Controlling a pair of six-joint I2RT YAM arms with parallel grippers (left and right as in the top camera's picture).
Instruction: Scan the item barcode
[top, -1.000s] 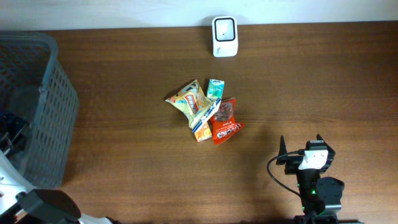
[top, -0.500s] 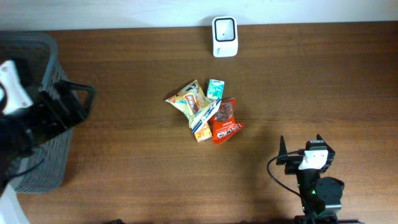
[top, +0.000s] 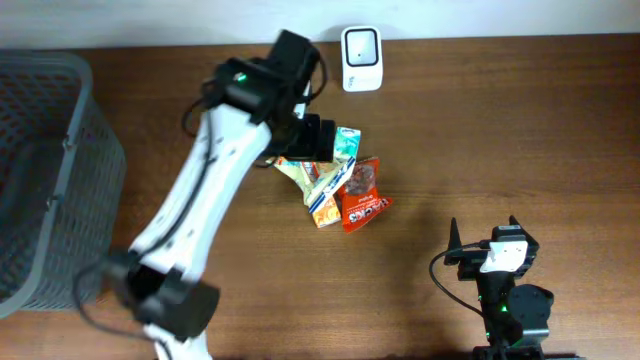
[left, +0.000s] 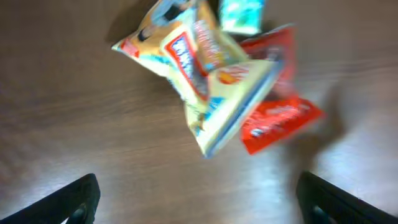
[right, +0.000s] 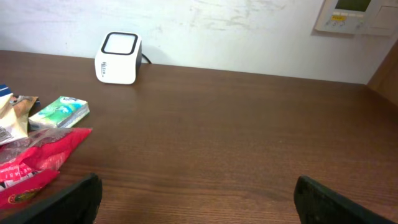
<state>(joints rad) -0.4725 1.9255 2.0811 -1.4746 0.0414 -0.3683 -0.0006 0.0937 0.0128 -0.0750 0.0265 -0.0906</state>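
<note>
A pile of snack packs lies mid-table: a yellow chip bag (top: 298, 162) (left: 180, 53), a small green pack (top: 347, 143) (left: 241, 14) (right: 60, 112), a red bag (top: 361, 197) (left: 280, 115) (right: 38, 160) and a yellow-orange pack (top: 322, 208) (left: 233, 99). The white scanner (top: 361, 58) (right: 118, 57) stands at the far edge. My left gripper (top: 306, 140) (left: 199, 205) hovers open over the pile's far-left side, holding nothing. The left wrist view is blurred. At the near right my right gripper (top: 484, 230) (right: 198, 199) is open and empty, well away from the pile.
A grey mesh basket (top: 100, 165) stands at the table's left edge. My left arm (top: 195, 215) stretches diagonally from the near left across to the pile. A wall with a white panel (right: 354, 15) lies behind the table.
My left arm has swung from the basket on the left across the table and now hangs above the pile. The right arm and the packs have not moved.
</note>
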